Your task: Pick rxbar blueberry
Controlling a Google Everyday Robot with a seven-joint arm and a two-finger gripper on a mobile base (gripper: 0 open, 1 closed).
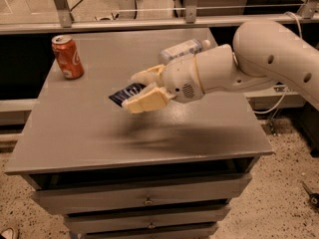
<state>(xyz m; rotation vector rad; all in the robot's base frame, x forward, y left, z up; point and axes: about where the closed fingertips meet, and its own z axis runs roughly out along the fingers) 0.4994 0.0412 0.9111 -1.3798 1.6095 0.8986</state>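
Note:
The rxbar blueberry (125, 93) is a dark navy-blue wrapper with white lettering, held between my gripper's cream fingers. My gripper (139, 90) is shut on it and holds it above the middle of the grey table (89, 133), casting a shadow below. Only the bar's left end shows; the rest is hidden by the fingers (147, 101). The white arm reaches in from the right.
A red soda can (68, 57) stands upright at the table's back left. A clear plastic bottle with a white label (180, 50) lies on its side behind the arm. Drawers are below the tabletop. A metal rail runs behind the table.

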